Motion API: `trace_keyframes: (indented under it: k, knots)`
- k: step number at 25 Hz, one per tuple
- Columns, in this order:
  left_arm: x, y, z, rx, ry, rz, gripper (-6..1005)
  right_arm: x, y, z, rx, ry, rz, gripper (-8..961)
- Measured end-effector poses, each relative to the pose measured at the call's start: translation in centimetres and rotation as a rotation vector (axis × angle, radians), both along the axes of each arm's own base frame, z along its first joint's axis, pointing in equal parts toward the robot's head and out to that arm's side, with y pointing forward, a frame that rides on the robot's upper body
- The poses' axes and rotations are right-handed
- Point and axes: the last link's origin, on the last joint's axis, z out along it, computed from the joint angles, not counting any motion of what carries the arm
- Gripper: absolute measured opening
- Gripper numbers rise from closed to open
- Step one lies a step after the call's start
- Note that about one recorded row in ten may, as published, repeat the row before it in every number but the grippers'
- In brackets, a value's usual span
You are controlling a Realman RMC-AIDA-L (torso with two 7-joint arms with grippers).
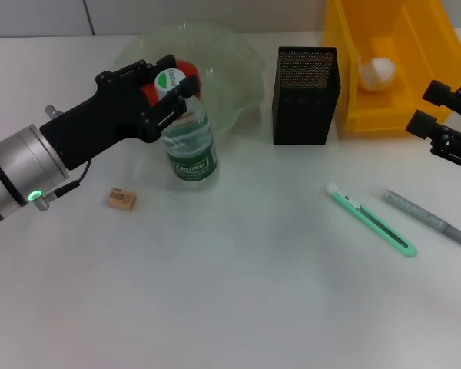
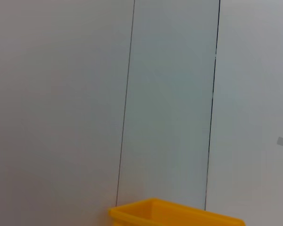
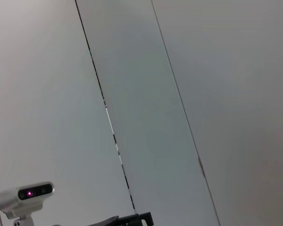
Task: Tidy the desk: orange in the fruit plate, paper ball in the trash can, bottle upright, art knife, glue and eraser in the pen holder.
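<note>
The bottle (image 1: 190,146) is held at a tilt, just in front of the fruit plate (image 1: 230,58). My left gripper (image 1: 170,83) is shut on the bottle's neck and cap, reaching in from the left. The orange (image 1: 190,69) lies in the fruit plate, mostly hidden behind the gripper. A paper ball (image 1: 376,72) rests inside the trash can (image 1: 392,115); the trash can rim (image 2: 174,214) also shows in the left wrist view. The pen holder (image 1: 306,96) stands between plate and can. The eraser (image 1: 121,199), art knife (image 1: 369,219) and glue (image 1: 428,217) lie on the desk. My right gripper (image 1: 439,111) hangs open at the right edge.
Both wrist views show mainly the grey panelled wall behind the desk. A small camera unit on a stand (image 3: 24,197) appears in the right wrist view. The nearest part of the desk holds no objects.
</note>
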Motion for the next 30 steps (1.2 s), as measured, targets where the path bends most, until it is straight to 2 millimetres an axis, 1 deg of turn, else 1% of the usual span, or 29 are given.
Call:
trace_keyframes:
  k: [13, 19, 24, 27, 30]
  knots:
    - [-0.7, -0.7, 0.1, 0.035, -0.036, 0.028, 434, 0.0, -0.3, -0.2, 0.011, 0.018, 0.006, 620]
    - [-1.1, -1.4, -0.1, 0.058, -0.044, 0.02, 436, -0.2, -0.2, -0.2, 0.009, 0.023, 0.012, 613]
    - [-1.3, -1.7, 0.1, 0.069, -0.064, 0.026, 590, -0.2, -0.1, -0.2, 0.009, 0.025, 0.015, 608]
    - [-1.2, -2.1, 0.8, 0.092, -0.102, 0.015, 633, -0.3, -0.1, -0.2, 0.009, 0.025, 0.015, 604]
    - [-1.1, -3.1, 2.1, 0.1, -0.174, -0.025, 676, -0.3, -0.1, -0.2, 0.008, 0.026, 0.017, 601]
